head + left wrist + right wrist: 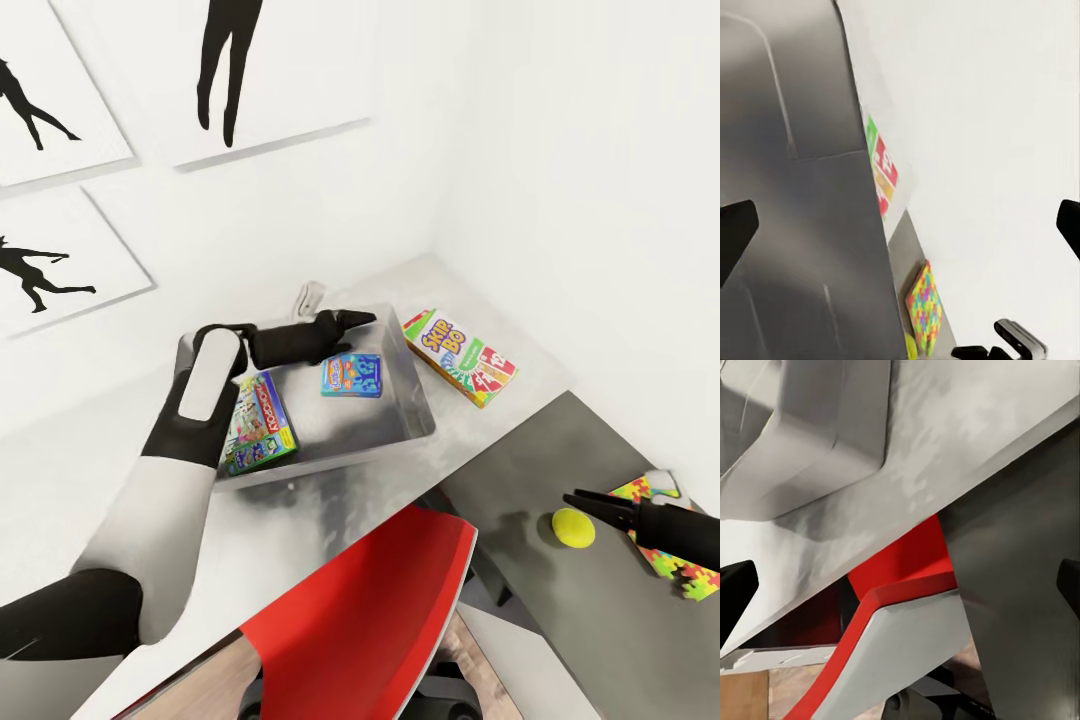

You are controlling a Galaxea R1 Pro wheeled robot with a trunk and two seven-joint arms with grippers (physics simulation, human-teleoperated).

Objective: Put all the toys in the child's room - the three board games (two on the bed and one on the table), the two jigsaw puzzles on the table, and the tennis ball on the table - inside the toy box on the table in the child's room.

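The right gripper (578, 497), jaws apart, nears the tennis ball (573, 527): light, prone to rolling; grasp across its middle.

Left arm (200, 400) covers part of the green-edged board game (258, 422) in the toy box (420, 420). Right gripper (590, 503) overlaps the jigsaw puzzles (690, 575), cut at the frame edge.

A red chair (375, 610) sits by the desk; 3 black silhouette pictures (60, 255) hang on the wall.

head: high, looking down | wrists: close, low | shared: toy box (420, 425)
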